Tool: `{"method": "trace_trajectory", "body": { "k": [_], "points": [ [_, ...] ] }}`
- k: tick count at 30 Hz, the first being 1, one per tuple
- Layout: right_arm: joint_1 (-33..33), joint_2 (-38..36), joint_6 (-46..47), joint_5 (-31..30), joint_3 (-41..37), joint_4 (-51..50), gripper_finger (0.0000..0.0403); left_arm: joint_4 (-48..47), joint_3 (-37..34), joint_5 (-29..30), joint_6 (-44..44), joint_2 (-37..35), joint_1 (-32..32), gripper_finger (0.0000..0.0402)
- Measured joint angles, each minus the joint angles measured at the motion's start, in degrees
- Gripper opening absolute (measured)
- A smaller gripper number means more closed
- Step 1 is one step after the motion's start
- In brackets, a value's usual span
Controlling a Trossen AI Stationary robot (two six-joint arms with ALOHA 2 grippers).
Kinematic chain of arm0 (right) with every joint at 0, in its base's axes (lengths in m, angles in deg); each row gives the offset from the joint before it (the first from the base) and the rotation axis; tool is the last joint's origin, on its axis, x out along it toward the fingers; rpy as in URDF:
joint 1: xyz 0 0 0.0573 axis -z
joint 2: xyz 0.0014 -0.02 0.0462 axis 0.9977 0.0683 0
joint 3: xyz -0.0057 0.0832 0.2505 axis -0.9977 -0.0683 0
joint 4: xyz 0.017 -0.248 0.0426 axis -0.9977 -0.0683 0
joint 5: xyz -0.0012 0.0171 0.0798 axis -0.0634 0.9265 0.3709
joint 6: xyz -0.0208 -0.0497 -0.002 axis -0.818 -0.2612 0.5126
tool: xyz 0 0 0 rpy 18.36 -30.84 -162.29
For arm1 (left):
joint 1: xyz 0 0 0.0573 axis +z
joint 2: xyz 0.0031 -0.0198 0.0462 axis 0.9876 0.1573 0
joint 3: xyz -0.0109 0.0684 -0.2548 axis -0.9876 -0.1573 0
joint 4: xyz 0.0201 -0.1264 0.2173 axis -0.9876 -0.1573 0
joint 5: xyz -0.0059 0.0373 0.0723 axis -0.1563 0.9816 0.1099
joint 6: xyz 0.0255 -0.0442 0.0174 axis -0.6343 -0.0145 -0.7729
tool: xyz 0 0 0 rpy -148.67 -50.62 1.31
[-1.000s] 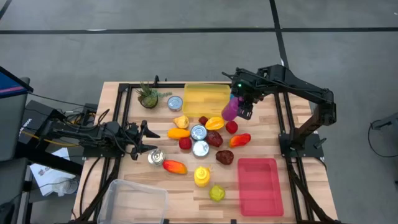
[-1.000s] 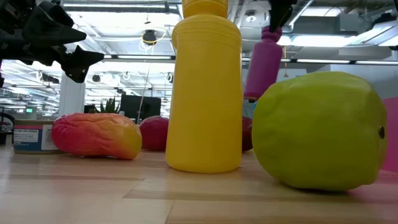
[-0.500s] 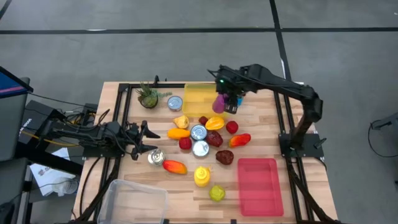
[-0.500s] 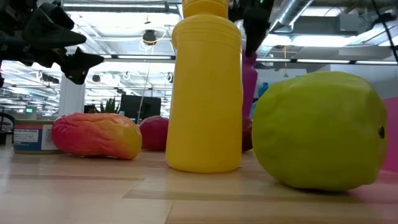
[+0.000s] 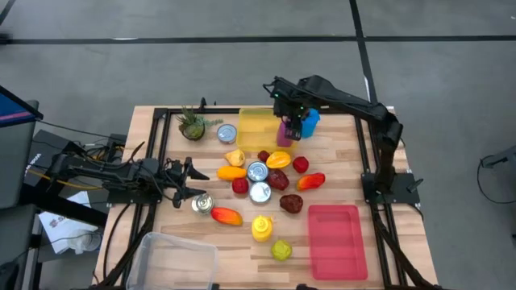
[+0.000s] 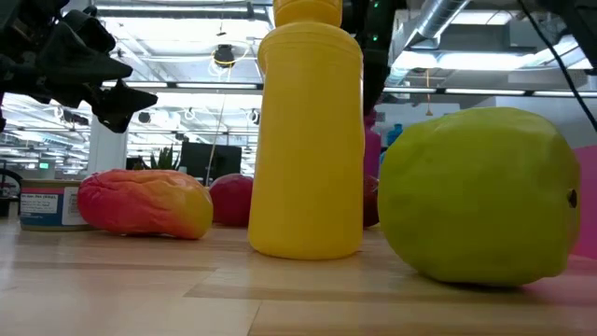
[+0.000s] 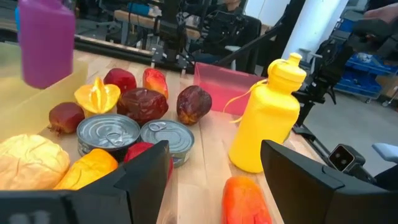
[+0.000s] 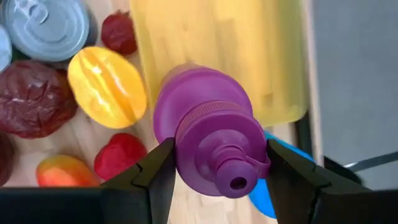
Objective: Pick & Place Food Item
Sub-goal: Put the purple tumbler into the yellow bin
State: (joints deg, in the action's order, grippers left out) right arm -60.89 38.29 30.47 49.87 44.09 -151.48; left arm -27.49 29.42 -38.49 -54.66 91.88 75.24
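two tools: right tool (image 8: 217, 163) pinching purple bottle (image 8: 208, 146) at edge of yellow bin (image 5: 266, 129), best carried fully over the bin and lowered before release; left tool (image 7: 211, 171) spread, idle over counter (image 5: 234, 242).

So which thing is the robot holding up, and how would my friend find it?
Look at the back of the table, where the see-through yellow tray sits. At its right edge the right tool grips a purple bottle by its sides. It is the only purple thing, and the only one off the table.
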Motion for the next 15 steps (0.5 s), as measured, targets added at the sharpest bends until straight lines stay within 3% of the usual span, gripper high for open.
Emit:
{"method": "trace_trajectory", "body": {
  "k": [13,15],
  "points": [
    [-0.05,2.28,-2.63,3.82,-0.04,-0.96,0.0193,-0.03,0.02,0.02,0.00,0.01,0.02,0.0246],
    [-0.05,2.31,-2.62,3.82,-0.04,-1.05,0.0211,-0.05,0.02,0.02,0.00,0.01,0.02,0.0246]
  ]
}}
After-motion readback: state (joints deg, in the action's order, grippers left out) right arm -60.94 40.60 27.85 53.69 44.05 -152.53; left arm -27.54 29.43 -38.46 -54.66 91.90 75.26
